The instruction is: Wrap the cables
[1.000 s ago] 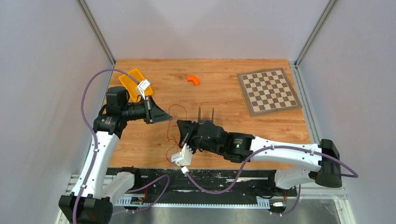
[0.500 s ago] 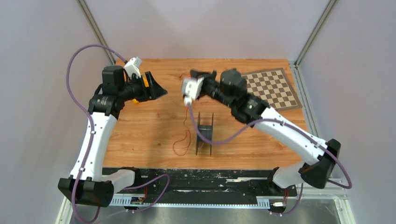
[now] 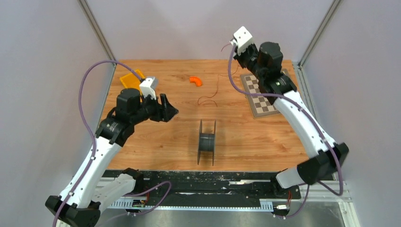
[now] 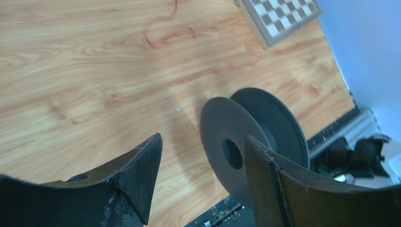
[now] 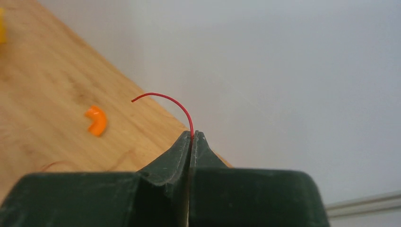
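While the right arm reaches up high over the table's far edge, the right gripper [image 5: 192, 137] has its jaws pressed tight together, pinching the cable [image 5: 174, 100], a hair-thin red wire whose short free end curls out above the tips. Below the grip it gets hard to follow. From above it's only a faint line dropping to a loose loop on the table [image 3: 246, 132], between the orange curved piece [image 3: 196, 81] and the checkerboard [image 3: 265, 101]. Where it leaves the fingers can't be made out there, and that arm covers part of the board.

Over on the left, the left gripper [image 3: 171, 112] hovers with jaws spread wide over bare wood. Its wrist view catches the dark spool [image 4: 231, 137] standing on its flange edges, well apart from the loop, its lower part cut off behind one finger. An orange flat thing [image 3: 128, 79] at the far left sits half hidden behind the left wrist.
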### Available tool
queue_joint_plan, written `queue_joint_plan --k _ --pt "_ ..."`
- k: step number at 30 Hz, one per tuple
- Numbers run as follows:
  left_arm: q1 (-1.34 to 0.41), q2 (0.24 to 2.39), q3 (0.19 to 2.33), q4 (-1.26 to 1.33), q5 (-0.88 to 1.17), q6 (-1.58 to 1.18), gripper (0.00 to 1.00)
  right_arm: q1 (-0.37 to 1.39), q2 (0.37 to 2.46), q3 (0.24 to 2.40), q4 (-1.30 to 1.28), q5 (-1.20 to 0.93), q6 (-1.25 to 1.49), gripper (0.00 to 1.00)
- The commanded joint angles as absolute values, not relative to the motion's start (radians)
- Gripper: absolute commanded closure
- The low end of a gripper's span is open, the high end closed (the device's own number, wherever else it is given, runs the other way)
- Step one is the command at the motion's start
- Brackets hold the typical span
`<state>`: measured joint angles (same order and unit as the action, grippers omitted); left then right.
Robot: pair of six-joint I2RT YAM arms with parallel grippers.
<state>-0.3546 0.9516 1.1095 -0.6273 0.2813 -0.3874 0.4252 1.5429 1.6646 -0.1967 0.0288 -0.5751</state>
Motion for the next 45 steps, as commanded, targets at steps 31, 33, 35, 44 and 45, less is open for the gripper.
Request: queue_joint_plan --k 31,33,35,44,45 --pt "-1.037 1.110 1.086 -0.576 -0.411 -0.501 0.99 0.526 0.824 0.889 -0.117 -0.250 -0.301 1.00" --pt "-1.036 1.132 1.120 -0.577 -0.480 -0.443 1.00 0.526 0.839 0.912 -0.102 -0.293 -0.292 1.00" --pt "-1.027 1.153 1.140 -0.549 -0.534 -0.371 1.00 0.526 0.851 0.912 -0.079 -0.338 -0.293 1.00" --pt "-0.858 1.222 1.134 -0.424 -0.360 -0.238 0.99 0.528 0.826 0.829 -0.036 -0.404 -0.296 1.00" --pt "-0.856 1.225 1.126 -0.423 -0.350 -0.235 0.95 0.528 0.815 0.815 -0.035 -0.402 -0.305 1.00"
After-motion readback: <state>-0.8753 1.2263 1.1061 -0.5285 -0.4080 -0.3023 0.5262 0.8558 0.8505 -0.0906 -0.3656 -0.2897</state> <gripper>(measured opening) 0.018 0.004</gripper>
